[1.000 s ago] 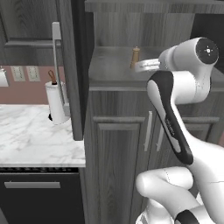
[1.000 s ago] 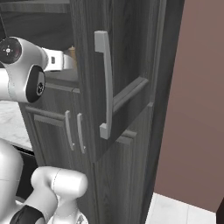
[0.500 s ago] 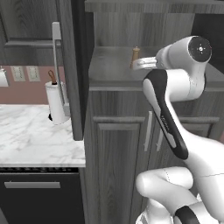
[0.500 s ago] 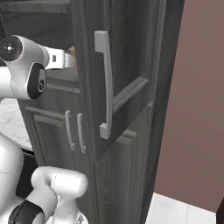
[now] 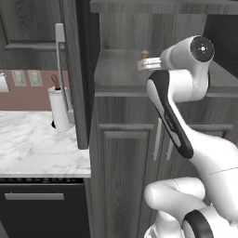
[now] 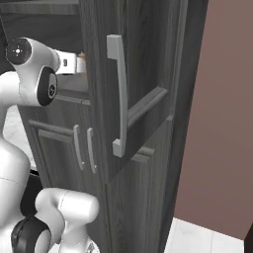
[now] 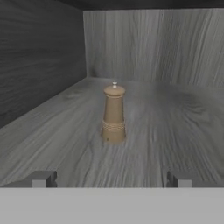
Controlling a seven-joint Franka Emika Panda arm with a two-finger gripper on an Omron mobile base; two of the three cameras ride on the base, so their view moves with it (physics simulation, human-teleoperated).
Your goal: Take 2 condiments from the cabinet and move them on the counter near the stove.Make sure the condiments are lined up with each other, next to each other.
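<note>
Small brown wooden pepper mill (image 7: 113,114) upright on cabinet shelf (image 7: 175,131) | gripper (image 7: 111,178) has advanced into niche, jaws spread wide, empty | grasp next

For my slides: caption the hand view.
Open fingers face a small brown wooden pepper mill upright on the dark grey cabinet shelf.

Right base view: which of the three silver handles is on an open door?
The long bar handle, high and nearest the camera: its upper door stands outward. The two short handles sit side by side on the shut lower doors.
</note>
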